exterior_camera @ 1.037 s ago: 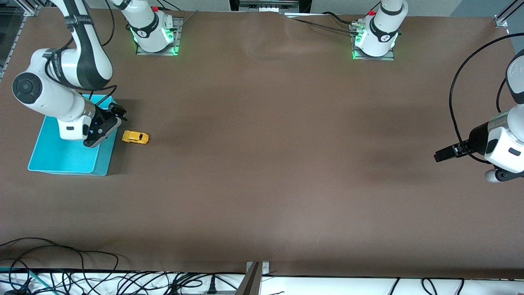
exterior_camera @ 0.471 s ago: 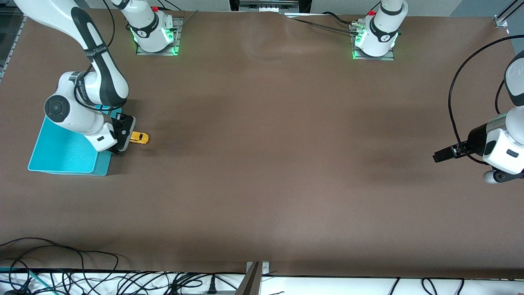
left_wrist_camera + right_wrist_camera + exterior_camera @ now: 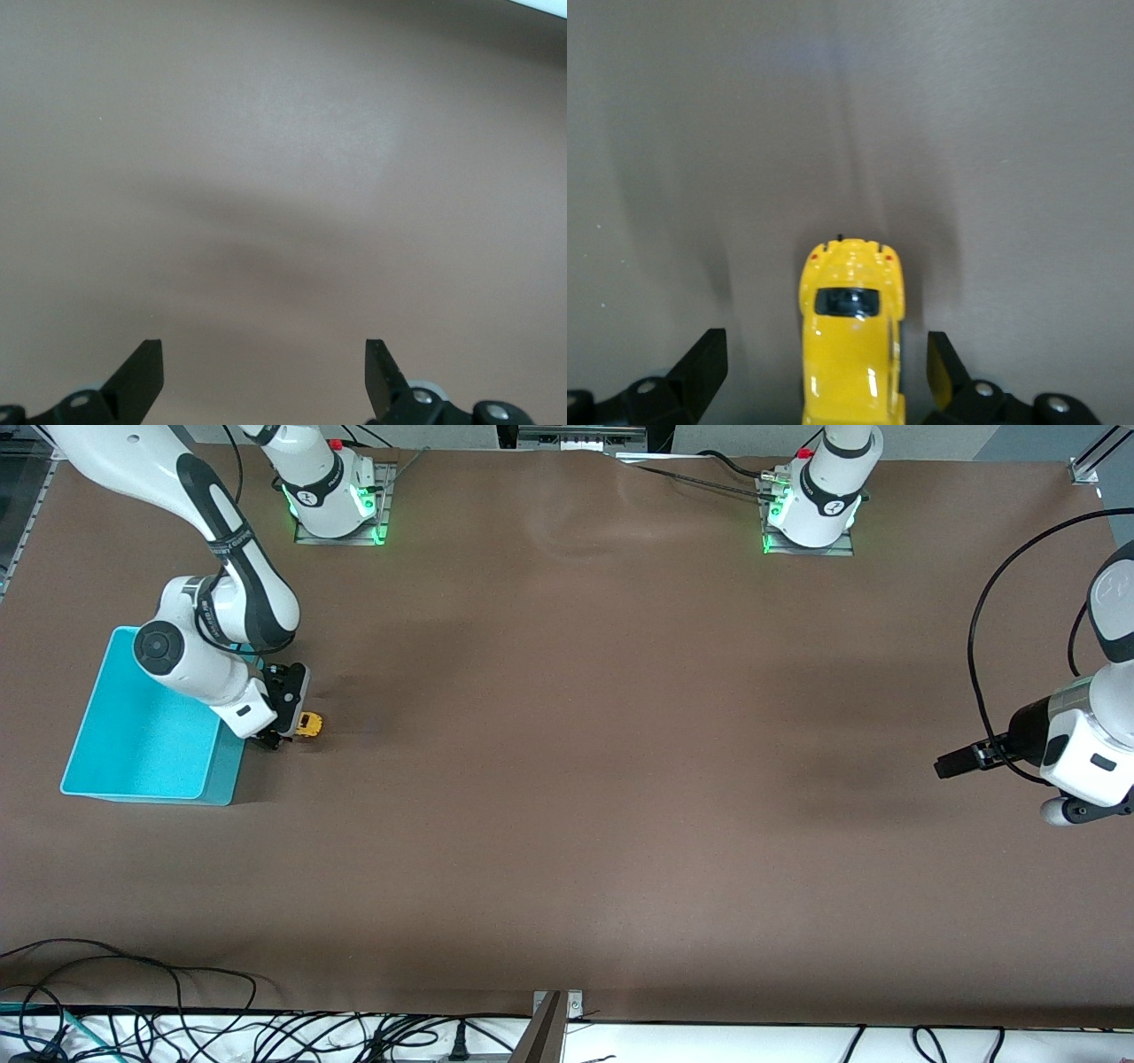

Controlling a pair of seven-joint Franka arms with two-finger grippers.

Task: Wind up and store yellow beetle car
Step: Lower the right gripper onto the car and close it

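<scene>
The bin (image 3: 142, 726), a shallow cyan tray with smooth plastic-looking walls, sits just beside the right gripper (image 3: 285, 731) toward the right arm's end of the table; that gripper is low over the car (image 3: 308, 724), its fingers spread wide and holding nothing; in the right wrist view the car (image 3: 852, 350) lies on the table between the two dark fingertips (image 3: 704, 363), with a gap on each side, its long axis running straight out from the hand; far along the table (image 3: 585, 779), the left gripper (image 3: 955, 763) hangs over bare surface with its fingers wide apart and empty, waiting.

The likely trouble is the closing itself; the car is tiny, rounded and glossy, so hard pads may slide up its curved sides and squirt it out; its free wheels could let it roll forward on a slightly off-centre squeeze; a descent too deep would press the fingertips into the covering.

The car's yellow shell is shiny with a dark window; the brown table covering looks matte and faintly rippled.
</scene>
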